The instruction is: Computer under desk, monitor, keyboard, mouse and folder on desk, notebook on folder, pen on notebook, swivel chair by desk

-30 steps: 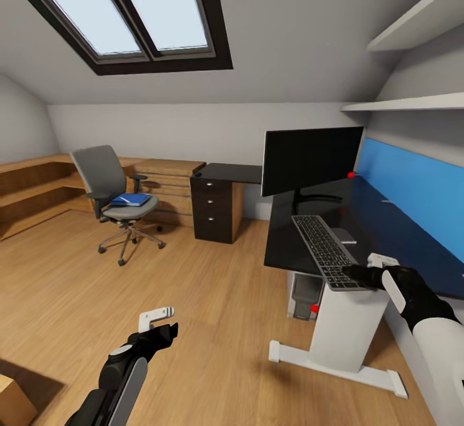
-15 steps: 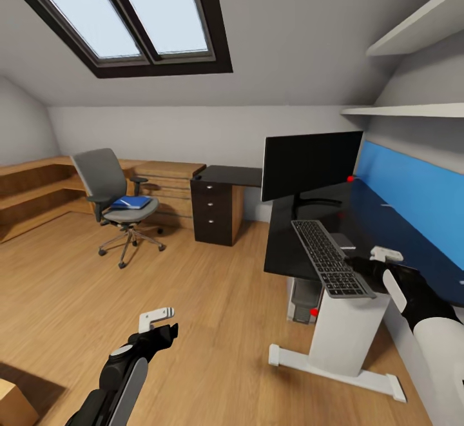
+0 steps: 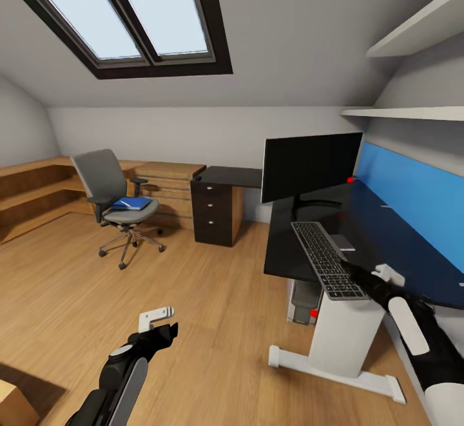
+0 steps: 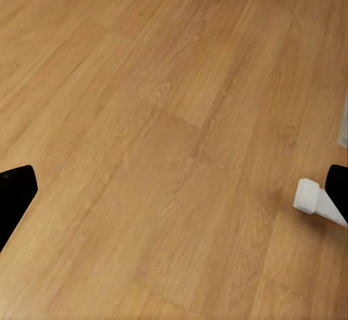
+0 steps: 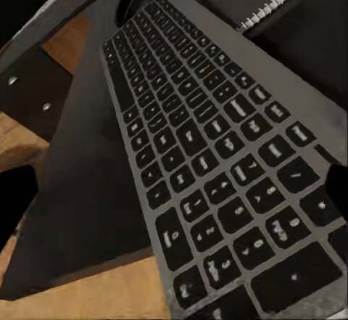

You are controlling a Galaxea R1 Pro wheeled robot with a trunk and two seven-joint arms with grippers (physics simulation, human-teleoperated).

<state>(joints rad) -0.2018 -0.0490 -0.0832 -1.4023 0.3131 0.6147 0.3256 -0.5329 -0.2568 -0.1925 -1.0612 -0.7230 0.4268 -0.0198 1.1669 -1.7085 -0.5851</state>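
The keyboard [image 3: 327,258] lies on the bench [image 3: 386,232] before the monitor [image 3: 311,164], its near end overhanging the edge. The right end effector [image 3: 361,276] touches that end; its grip state cannot be told. Recommend sliding the keyboard fully onto the bench, kept level.

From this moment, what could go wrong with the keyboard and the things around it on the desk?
1. The keyboard hangs with its near end over the desk edge. If the right gripper lets go or pulls toward the robot, it may tip to the floor.
2. A spiral notebook lies right beside the keyboard; sliding the keyboard sideways may push it.
3. The monitor stand is just beyond the keyboard's far end; a forward push could hit it.
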